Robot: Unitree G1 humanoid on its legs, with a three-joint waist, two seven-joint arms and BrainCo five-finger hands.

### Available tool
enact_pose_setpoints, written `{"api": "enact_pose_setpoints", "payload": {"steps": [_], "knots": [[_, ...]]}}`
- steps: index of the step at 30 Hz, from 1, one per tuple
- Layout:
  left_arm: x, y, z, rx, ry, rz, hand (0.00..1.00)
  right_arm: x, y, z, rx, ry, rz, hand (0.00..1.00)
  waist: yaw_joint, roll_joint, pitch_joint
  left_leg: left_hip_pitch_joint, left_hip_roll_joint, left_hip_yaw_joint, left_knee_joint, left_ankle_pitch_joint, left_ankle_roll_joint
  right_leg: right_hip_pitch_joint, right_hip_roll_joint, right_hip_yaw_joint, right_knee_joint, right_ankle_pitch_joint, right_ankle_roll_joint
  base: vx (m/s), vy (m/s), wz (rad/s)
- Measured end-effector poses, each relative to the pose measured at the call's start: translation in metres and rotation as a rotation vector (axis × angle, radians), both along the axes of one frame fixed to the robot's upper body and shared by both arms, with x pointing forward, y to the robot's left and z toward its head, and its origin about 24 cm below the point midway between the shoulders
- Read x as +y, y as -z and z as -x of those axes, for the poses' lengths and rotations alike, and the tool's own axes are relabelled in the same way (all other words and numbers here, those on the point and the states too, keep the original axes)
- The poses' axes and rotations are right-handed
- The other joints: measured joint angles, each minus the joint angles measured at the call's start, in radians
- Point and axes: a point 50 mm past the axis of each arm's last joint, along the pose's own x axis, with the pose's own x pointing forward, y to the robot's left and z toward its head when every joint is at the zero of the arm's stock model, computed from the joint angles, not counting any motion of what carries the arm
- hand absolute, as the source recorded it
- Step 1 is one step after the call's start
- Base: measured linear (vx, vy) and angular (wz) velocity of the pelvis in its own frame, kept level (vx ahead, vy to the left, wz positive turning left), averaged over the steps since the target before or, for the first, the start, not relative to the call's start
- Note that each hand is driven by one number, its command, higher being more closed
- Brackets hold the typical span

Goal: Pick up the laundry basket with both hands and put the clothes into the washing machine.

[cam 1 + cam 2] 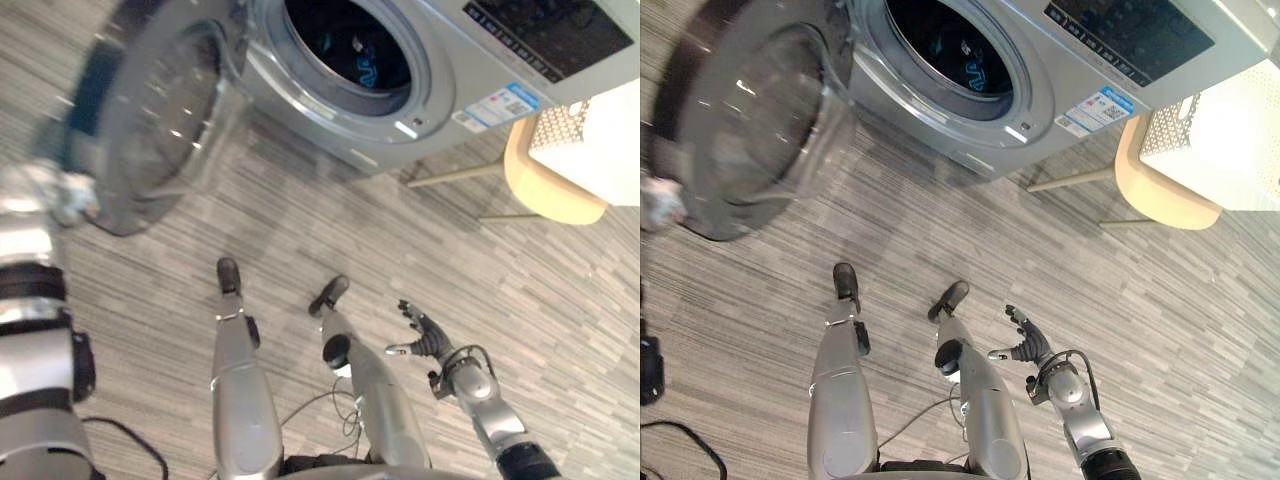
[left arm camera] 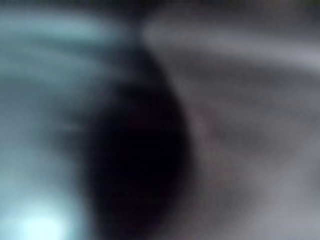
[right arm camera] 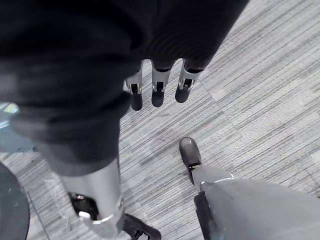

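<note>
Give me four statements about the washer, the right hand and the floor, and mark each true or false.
1. The washing machine's door stands open. True.
2. The right hand grips a laundry basket. False: it hangs open and empty above the floor.
3. A blue item shows inside the drum. True.
4. The floor is plain white tile. False: it is grey and striped.
</note>
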Motion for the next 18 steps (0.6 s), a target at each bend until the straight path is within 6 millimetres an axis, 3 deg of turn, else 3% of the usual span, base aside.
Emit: {"api": "enact_pose_setpoints", "payload": {"steps": [1, 2, 3, 4, 7, 9, 13, 18], "knots": [[-0.020, 0.020, -0.003, 0.059, 0.070, 0.005, 0.00, -0.001, -0.001, 0.000, -0.003, -0.017, 0.024, 0.00, -0.004, 0.000, -0.017, 0.008, -0.013, 0.005, 0.000, -0.004, 0.007, 0.001, -0.013, 0.006, 0.006, 0.004, 0.005, 0.03, 0.172, 0.03], [-0.047, 0.047, -0.006, 0.100, 0.114, 0.120, 0.00, -0.003, -0.002, 0.000, -0.007, -0.040, 0.052, 0.00, -0.014, 0.004, -0.037, 0.021, -0.032, 0.018, 0.000, -0.007, 0.023, 0.007, -0.034, 0.014, 0.015, 0.009, 0.007, 0.02, 0.177, 0.03], [-0.062, 0.069, -0.003, 0.109, 0.070, 0.208, 0.00, -0.003, -0.004, -0.002, -0.012, -0.060, 0.062, 0.00, -0.035, 0.006, -0.051, 0.044, -0.051, 0.024, -0.004, -0.013, 0.032, 0.019, -0.055, 0.026, 0.020, 0.015, 0.014, 0.02, 0.153, 0.02], [-0.068, 0.077, -0.002, 0.113, 0.053, 0.242, 0.00, -0.002, -0.004, -0.004, -0.019, -0.069, 0.065, 0.00, -0.045, 0.007, -0.053, 0.058, -0.058, 0.033, -0.008, -0.016, 0.036, 0.024, -0.064, 0.032, 0.027, 0.015, 0.015, 0.00, 0.184, 0.00], [-0.071, 0.099, 0.006, 0.150, -0.014, 0.308, 0.00, -0.005, 0.008, -0.006, 0.025, -0.086, 0.121, 0.00, -0.097, 0.026, -0.084, 0.085, -0.109, 0.056, -0.035, -0.022, 0.038, 0.019, -0.109, 0.067, 0.030, 0.035, 0.029, -0.01, 0.171, -0.06], [-0.074, 0.105, 0.011, 0.156, -0.019, 0.328, 0.00, -0.010, 0.018, -0.002, 0.076, -0.082, 0.156, 0.00, -0.110, 0.044, -0.089, 0.088, -0.126, 0.064, -0.034, -0.021, 0.053, 0.018, -0.117, 0.079, 0.025, 0.047, 0.032, 0.02, 0.076, -0.05], [-0.078, 0.123, 0.026, 0.167, -0.052, 0.381, 0.00, -0.019, 0.030, 0.006, 0.137, -0.069, 0.195, 0.00, -0.115, 0.052, -0.090, 0.129, -0.154, 0.076, -0.032, -0.031, 0.082, 0.045, -0.130, 0.110, 0.009, 0.057, 0.045, 0.08, 0.062, -0.14], [-0.075, 0.145, 0.048, 0.188, -0.102, 0.460, 0.00, -0.035, 0.034, 0.008, 0.154, -0.008, 0.215, 0.00, -0.145, 0.100, -0.096, 0.153, -0.175, 0.065, -0.030, -0.049, 0.109, 0.068, -0.144, 0.121, 0.003, 0.055, 0.048, 0.12, 0.044, -0.06]]}}
